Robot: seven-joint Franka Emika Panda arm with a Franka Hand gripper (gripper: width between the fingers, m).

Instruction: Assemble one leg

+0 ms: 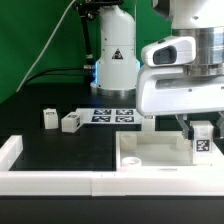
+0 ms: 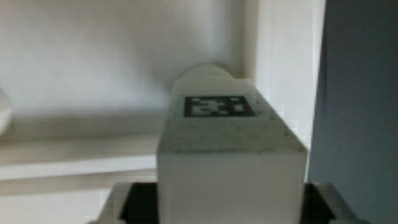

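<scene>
The arm reached straight down at four o'clock, its gripper (image 1: 201, 128) pinching the leg (image 1: 201, 146) above the panel (image 1: 150, 158).

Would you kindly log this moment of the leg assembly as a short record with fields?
gripper: shut on the held leg, above the panel
held leg: upright, marker facing the exterior camera; its opposite face, also with a marker, shows in the wrist view
panel: white, raised rim, lying on the black table at the exterior view's right
spare legs: one and another loose on the table, at the exterior view's left
marker board: flat on the table to the right of them
leg seated in a socket: cannot tell
</scene>
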